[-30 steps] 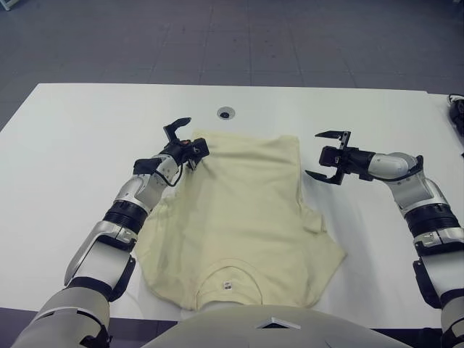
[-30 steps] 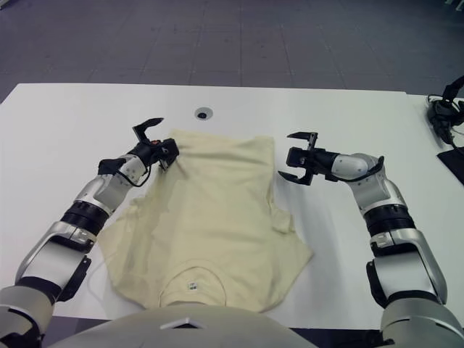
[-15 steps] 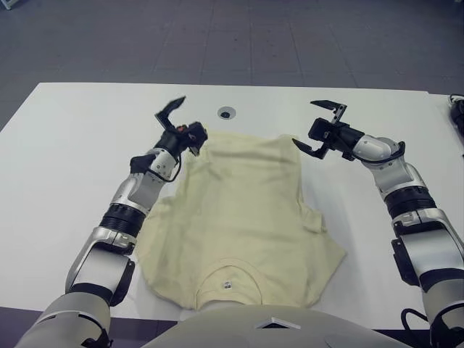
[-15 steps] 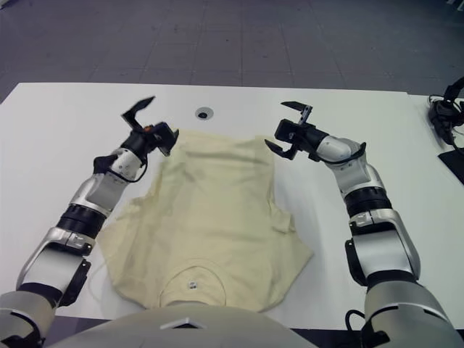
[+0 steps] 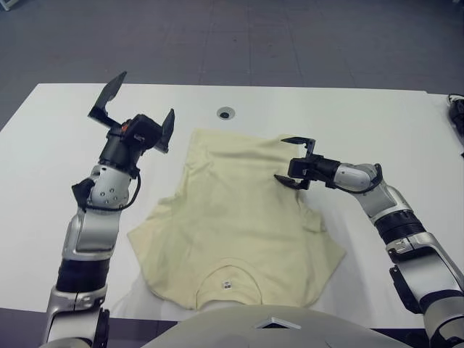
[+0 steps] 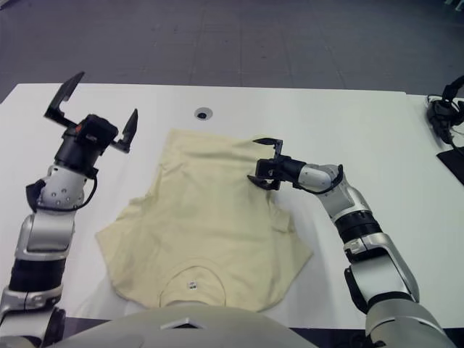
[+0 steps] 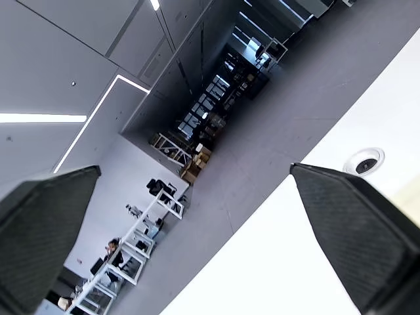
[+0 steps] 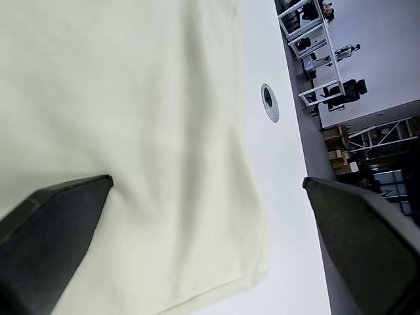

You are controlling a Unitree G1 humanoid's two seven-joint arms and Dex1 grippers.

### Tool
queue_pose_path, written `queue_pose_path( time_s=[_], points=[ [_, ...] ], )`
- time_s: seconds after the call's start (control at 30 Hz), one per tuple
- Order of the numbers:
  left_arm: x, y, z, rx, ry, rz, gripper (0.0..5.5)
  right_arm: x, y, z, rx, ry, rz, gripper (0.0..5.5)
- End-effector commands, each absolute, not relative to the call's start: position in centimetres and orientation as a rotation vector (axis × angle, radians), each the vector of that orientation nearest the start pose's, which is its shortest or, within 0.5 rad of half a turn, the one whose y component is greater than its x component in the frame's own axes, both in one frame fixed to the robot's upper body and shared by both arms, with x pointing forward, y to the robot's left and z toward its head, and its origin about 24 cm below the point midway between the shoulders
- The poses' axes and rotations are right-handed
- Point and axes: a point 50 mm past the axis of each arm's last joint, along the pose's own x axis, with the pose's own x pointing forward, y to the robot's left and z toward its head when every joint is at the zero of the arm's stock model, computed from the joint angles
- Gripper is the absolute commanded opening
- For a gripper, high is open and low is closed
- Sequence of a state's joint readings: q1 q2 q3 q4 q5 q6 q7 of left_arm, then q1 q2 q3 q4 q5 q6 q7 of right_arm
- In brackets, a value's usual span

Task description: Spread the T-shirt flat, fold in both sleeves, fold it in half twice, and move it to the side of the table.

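Lying on the worktop (image 5: 58, 145), the T-shirt (image 5: 239, 225) has its collar at the near edge and its hem far. The right gripper (image 5: 280, 158) sits low at the shirt's far right edge, fingers apart. The left gripper (image 5: 147, 93) hangs high, left of the shirt, fingers wide apart.

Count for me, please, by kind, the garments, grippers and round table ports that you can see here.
Pale yellow fabric T-shirt: 1
Black two-finger grippers, left gripper and right gripper: 2
Round grey cable port in the white table: 1
Total: 4
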State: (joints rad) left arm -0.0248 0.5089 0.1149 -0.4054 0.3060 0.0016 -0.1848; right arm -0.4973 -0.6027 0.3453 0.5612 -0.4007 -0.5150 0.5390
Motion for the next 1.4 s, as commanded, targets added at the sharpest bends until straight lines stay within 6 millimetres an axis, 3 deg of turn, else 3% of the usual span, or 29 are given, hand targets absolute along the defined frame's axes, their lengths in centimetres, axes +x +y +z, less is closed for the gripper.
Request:
queue_pose_path(
  time_s=[0.03, 0.2, 0.27, 0.43, 0.53, 0.63, 0.77, 0.87, 1.0, 1.4],
  points=[
    [21.3, 21.8, 15.8, 0.773, -0.316, -0.037, 5.38, 31.2, -20.1, 5.3, -1.244, 0.039, 0.886, 5.40],
    [20.1, 20.8, 14.1, 0.711, -0.246, -0.069, 5.38, 32.1, -19.0, 5.8, -1.191, -0.066, 0.850, 5.40],
    [19.7, 20.7, 13.6, 0.678, -0.221, -0.061, 5.38, 32.5, -18.4, 6.8, -1.127, -0.152, 0.815, 5.40],
    [17.4, 20.9, 12.2, 0.534, -0.154, -0.013, 5.38, 32.6, -18.6, 11.9, -0.870, -0.379, 0.699, 5.40],
    [15.7, 20.4, 11.3, 0.375, -0.117, 0.002, 5.38, 32.1, -19.8, 15.9, -0.651, -0.515, 0.573, 5.40],
    [13.8, 20.7, 10.3, 0.232, -0.045, 0.069, 5.38, 30.7, -21.3, 18.0, -0.502, -0.576, 0.476, 5.40],
    [10.6, 19.5, 7.6, -0.117, 0.101, 0.123, 5.38, 28.6, -22.8, 18.1, -0.461, -0.566, 0.397, 5.40],
    [9.1, 19.4, 5.8, -0.255, 0.211, 0.165, 5.38, 27.9, -23.4, 17.6, -0.464, -0.535, 0.365, 5.40],
    [9.0, 19.4, 4.2, -0.337, 0.301, 0.196, 5.13, 27.4, -23.4, 17.8, -0.474, -0.533, 0.351, 5.40],
    [10.6, 19.4, 2.6, -0.380, 0.358, 0.238, 3.15, 27.0, -23.5, 18.1, -0.483, -0.529, 0.344, 5.40]
  ],
)
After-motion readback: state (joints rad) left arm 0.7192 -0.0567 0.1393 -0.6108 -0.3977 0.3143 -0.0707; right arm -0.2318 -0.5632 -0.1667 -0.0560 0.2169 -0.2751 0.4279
